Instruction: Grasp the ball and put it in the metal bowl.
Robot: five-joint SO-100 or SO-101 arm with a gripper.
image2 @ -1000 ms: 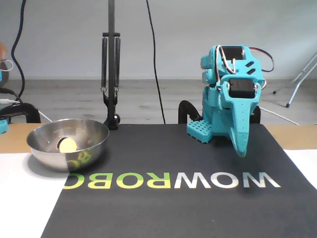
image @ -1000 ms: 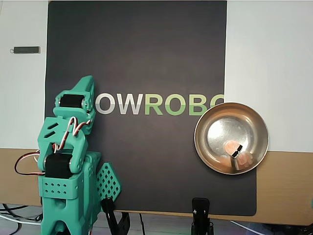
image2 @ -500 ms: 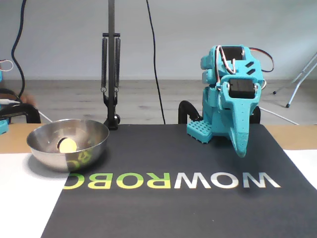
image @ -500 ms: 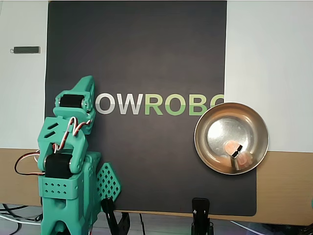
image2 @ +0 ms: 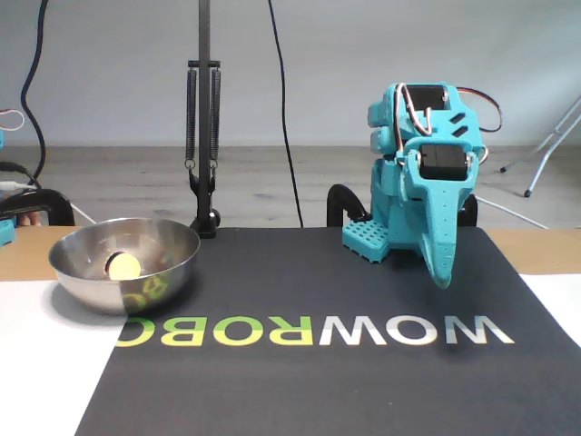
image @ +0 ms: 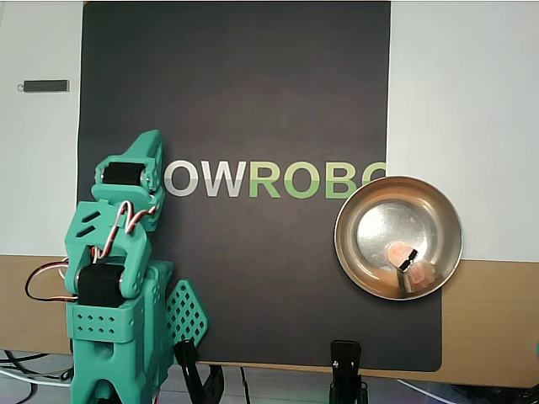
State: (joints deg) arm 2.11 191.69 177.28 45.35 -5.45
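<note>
One task item, placed: ball point(image2: 123, 265) lying inside metal bowl point(image2: 172, 259), low against the inner wall in the fixed view, loose, held by nothing. Judged complete or very nearly so; nothing left to carry, at most a return of the arm to rest, and that apparently done already. Near: black mat point(image2: 309, 381) with white and green lettering, spread over a tabletop point(image2: 36, 363) of white and wood-toned parts. Next back: bowl at the mat's edge, round, shallow, polished silver steel, wide rim, lettering mirrored on its outer wall; ball small, smooth, matte, reading yellowish in the fixed view and peach-orange in the overhead view point(image: 396, 251), much smaller than the bowl, resting near the bottom beside a dark reflection of the camera. Further back: teal arm point(image2: 422, 173) folded down over its base, well apart from the bowl, across the mat. Pincer point(image2: 442, 272) pointing down toward the mat, empty, fingers seemingly together though the gap not clearly shown; cannot tell for certain. Furthest: black clamp stand point(image2: 202, 136) with springs, cables, grey floor, pale wall.
</note>
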